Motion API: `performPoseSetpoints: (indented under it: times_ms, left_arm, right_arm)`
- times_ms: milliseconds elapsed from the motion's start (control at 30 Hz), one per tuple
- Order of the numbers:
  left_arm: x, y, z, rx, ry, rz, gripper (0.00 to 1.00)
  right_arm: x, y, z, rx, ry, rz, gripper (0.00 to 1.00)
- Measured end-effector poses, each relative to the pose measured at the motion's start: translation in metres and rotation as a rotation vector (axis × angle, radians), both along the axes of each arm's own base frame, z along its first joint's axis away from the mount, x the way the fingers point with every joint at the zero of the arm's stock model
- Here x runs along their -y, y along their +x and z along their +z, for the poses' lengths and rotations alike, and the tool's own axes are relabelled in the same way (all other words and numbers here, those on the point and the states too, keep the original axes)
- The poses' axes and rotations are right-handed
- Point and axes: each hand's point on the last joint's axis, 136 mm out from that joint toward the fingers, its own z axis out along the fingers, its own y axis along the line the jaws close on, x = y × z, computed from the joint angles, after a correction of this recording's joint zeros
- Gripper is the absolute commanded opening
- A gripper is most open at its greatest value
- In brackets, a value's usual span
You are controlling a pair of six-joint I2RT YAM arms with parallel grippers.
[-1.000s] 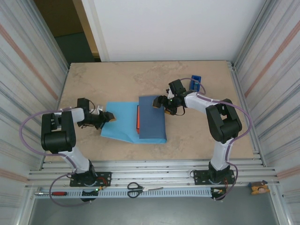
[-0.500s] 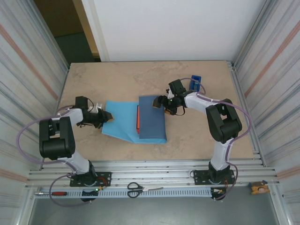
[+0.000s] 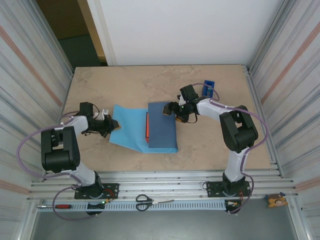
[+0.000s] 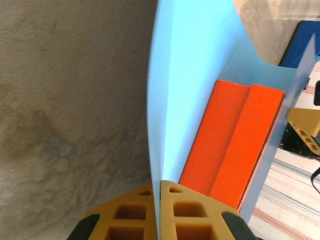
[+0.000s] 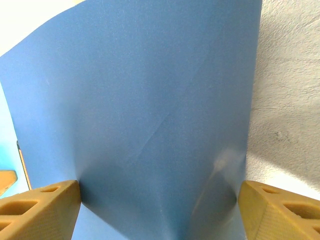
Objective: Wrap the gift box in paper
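Now: gift box [image 4: 227, 142] lies on the paper [image 3: 129, 128] mid-table [image 3: 125, 85], dark flap folded over it, with an orange edge showing at left. Left pincer [image 4: 159, 187] clenched on the paper's left edge; right pincer [image 3: 171, 109] spread wide over the flap.

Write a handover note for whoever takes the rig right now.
Left gripper: shut on the paper's left edge.
Right gripper: open, jaws wide over the dark-blue flap.
Gift box: on the paper, flap folded over it from the right, orange left side exposed.
Done: right side folded over.
To do: bring the left side over, then close the ends.
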Motion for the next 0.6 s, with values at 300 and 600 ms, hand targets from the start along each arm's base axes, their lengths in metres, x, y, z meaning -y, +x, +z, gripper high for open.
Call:
performPoseSetpoints:
  times_ms: [300,600]
  left_arm:
    - [0.058,0.014,0.065,0.215,0.047,-0.205,0.0]
    - [0.129,0.001,0.095,0.349,0.128,-0.442,0.0]
  right_arm:
    - [0.0,0.0,0.0,0.001,0.0,0.0,0.8]
    - [0.0,0.0,0.0,0.002,0.001,0.0,0.8]
